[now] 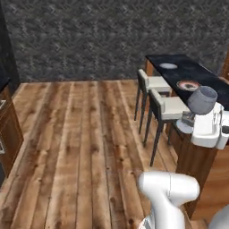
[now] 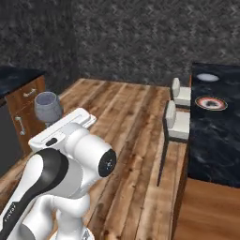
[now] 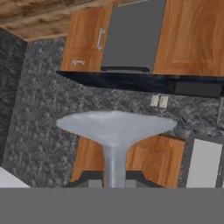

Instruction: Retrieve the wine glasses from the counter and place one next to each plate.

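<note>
Left base view: end effector (image 1: 198,117) grips wine glass (image 1: 202,99) by stem; keep upright, set beside red-rimmed plate (image 1: 188,85) near table edge.

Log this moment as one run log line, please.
phase: carrying | tool: shut on wine glass stem | plates on island: no glass beside either yet

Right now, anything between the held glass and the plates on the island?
Nothing visible blocks it. The glass is carried over the floor beside the island; the red-rimmed plate and white plate lie beyond on bare top. Stools sit lower, alongside.
</note>
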Motion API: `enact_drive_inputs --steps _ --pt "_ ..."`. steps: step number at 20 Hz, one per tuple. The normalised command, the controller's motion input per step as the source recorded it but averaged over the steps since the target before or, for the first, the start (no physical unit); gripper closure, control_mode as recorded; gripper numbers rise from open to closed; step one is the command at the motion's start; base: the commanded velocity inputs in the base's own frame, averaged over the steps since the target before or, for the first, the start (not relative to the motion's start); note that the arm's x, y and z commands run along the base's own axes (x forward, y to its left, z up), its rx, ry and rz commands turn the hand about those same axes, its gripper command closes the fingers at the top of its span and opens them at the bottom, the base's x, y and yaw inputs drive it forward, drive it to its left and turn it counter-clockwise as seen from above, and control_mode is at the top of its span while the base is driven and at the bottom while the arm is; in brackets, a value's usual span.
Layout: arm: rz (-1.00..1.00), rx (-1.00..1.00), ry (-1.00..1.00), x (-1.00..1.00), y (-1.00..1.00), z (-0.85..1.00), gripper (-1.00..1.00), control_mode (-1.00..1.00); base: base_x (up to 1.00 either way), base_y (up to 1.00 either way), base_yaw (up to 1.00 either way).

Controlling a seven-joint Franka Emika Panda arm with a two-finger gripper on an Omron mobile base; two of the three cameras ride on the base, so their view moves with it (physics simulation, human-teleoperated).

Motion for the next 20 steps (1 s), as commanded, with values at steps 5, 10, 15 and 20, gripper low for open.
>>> enact_drive_inputs --steps 5,10,15,20 --pt "0.0 0.0 0.0 0.0 0.0 0.0 1.0 1.0 0.01 -0.43 -0.7" --pt "0.0 0.0 0.0 0.0 0.0 0.0 1.0 1.0 0.0 0.2 -0.99" --pt "0.0 0.0 0.0 0.0 0.0 0.0 1.0 1.0 0.03 0.38 -0.91" --pt "0.0 0.0 0.0 0.0 0.0 0.0 1.0 1.0 -0.08 0.98 -0.6"
